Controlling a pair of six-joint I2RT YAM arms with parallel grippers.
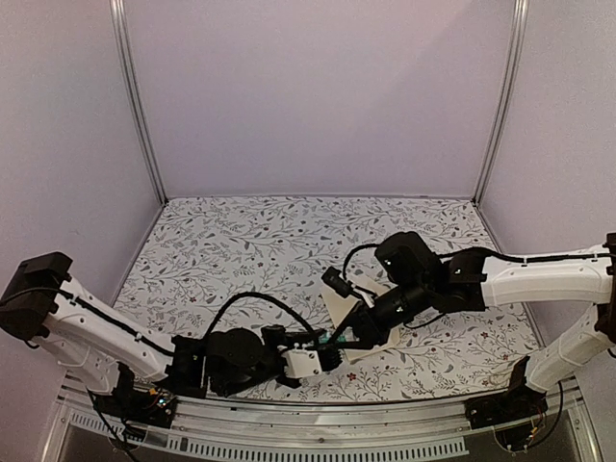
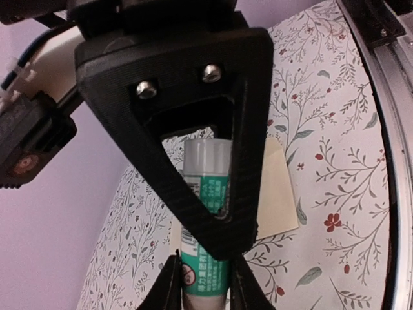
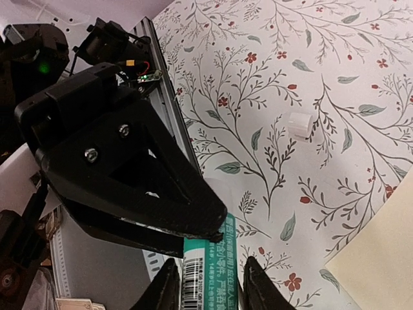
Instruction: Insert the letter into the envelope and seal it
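Floral-print white table point(image 1: 250, 241) carries the plain cream paper envelope point(image 1: 339, 306) at 2 o'clock of both claws, letter unseen, so sealing seems in hand: the left claw point(image 2: 205, 287) is clamped on a green-and-white glue stick point(image 2: 208, 169), the right claw point(image 3: 206, 284) straddles it, grip unclear, and next one claw must yield.
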